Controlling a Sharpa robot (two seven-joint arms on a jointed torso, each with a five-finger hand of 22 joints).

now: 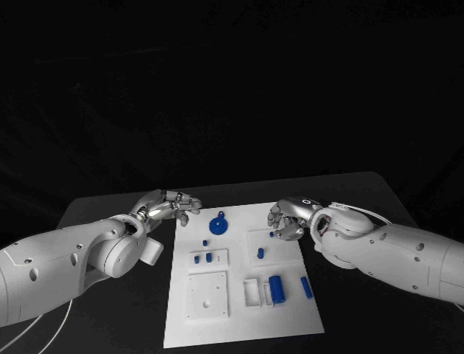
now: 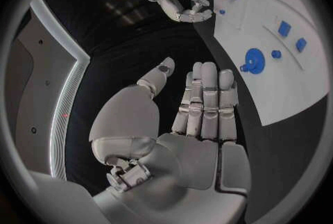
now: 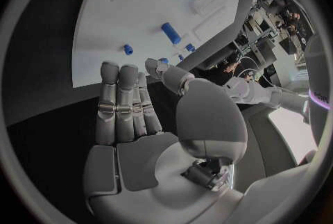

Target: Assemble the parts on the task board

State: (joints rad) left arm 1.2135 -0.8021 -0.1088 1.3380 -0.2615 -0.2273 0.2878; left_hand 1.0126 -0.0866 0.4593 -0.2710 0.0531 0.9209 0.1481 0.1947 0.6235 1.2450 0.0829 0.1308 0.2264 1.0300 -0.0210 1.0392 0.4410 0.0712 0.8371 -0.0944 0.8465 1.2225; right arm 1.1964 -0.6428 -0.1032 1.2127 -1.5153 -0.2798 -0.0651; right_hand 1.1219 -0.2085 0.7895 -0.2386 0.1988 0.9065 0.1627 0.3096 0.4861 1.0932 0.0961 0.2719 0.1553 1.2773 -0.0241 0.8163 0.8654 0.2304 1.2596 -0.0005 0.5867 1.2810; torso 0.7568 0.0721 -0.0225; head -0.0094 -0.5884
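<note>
Plainly, both hands' fingers hold nothing above the white task board [image 1: 296,310] dotted with blue parts [image 1: 276,288].

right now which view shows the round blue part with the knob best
The left wrist view: the round blue part lies large and unblocked on the task board. The head view shows it small between the robot hands. In the right wrist view I cannot make it out.

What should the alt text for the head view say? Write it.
A white task board lies on a black table, carrying small blue parts including a round blue piece. The left hand and right hand hover at its far end, holding nothing.
</note>
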